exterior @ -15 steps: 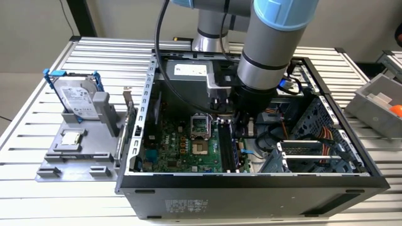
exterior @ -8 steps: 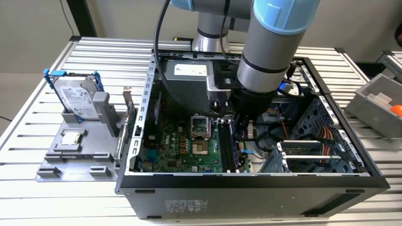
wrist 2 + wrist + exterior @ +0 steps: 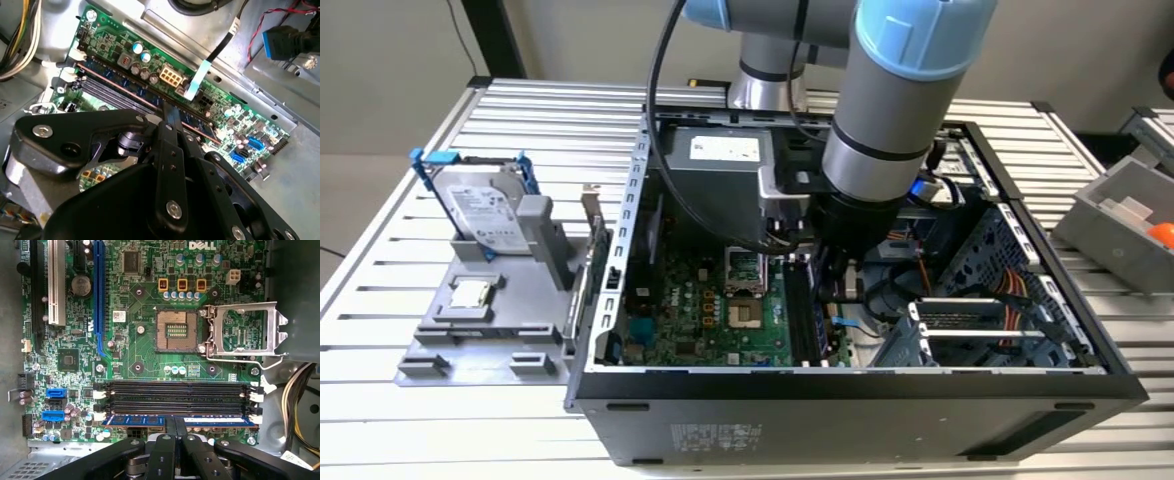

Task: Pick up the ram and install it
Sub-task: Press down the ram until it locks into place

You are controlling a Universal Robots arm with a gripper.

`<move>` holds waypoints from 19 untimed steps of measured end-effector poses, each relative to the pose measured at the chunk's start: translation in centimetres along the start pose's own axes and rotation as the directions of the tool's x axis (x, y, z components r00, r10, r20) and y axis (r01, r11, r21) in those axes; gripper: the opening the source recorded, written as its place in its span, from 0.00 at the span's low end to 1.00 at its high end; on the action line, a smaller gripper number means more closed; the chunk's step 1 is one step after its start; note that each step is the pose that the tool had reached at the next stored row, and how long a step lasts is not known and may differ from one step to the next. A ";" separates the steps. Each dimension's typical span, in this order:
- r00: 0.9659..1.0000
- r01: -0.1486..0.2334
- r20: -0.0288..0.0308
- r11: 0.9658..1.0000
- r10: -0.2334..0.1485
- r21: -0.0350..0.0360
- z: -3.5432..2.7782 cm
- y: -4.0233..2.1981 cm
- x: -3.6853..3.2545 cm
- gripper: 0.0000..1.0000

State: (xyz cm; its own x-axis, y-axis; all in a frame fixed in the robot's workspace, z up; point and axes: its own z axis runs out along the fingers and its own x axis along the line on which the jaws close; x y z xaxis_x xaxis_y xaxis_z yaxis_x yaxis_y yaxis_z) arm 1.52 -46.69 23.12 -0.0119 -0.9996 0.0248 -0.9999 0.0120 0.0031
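Seating step in hand, by the look of it: tool point(image 3: 174, 432) closed together over the ram point(image 3: 182, 420), which lies in the slot farthest from the open CPU socket point(image 3: 175, 330). Next move likely calls for straight, even pressure until latched. Beside the ram: empty black slots point(image 3: 177, 397), blue connectors point(image 3: 55, 391), yellow cables point(image 3: 295, 405) crowding the slot end.

White logo point(image 3: 202, 245) on motherboard point(image 3: 145, 360), other print illegible
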 end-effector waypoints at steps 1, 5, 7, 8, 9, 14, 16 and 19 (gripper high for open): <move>1.000 0.000 -0.001 1.000 0.000 0.000 0.07 0.00 0.00 0.00; 1.000 0.000 -0.002 1.000 0.000 0.000 0.07 0.01 0.00 0.00; 1.000 0.000 -0.002 1.000 0.000 0.000 0.07 0.00 0.00 0.00; 1.000 0.000 -0.002 1.000 0.000 0.000 0.08 0.00 0.00 0.00; 1.000 0.000 -0.002 1.000 0.000 0.000 0.10 0.00 0.00 0.00; 1.000 0.000 -0.002 1.000 0.000 0.000 0.30 0.00 -0.01 0.00; 1.000 0.000 -0.002 1.000 0.000 0.000 0.46 0.00 -0.01 0.00; 1.000 0.000 -0.003 1.000 0.000 0.000 0.90 0.00 -0.01 0.00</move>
State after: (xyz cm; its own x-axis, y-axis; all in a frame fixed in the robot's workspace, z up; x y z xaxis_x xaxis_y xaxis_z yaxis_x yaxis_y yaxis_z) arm 1.51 -46.70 22.21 -0.0120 -0.9995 0.0279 -0.9999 0.0121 0.0033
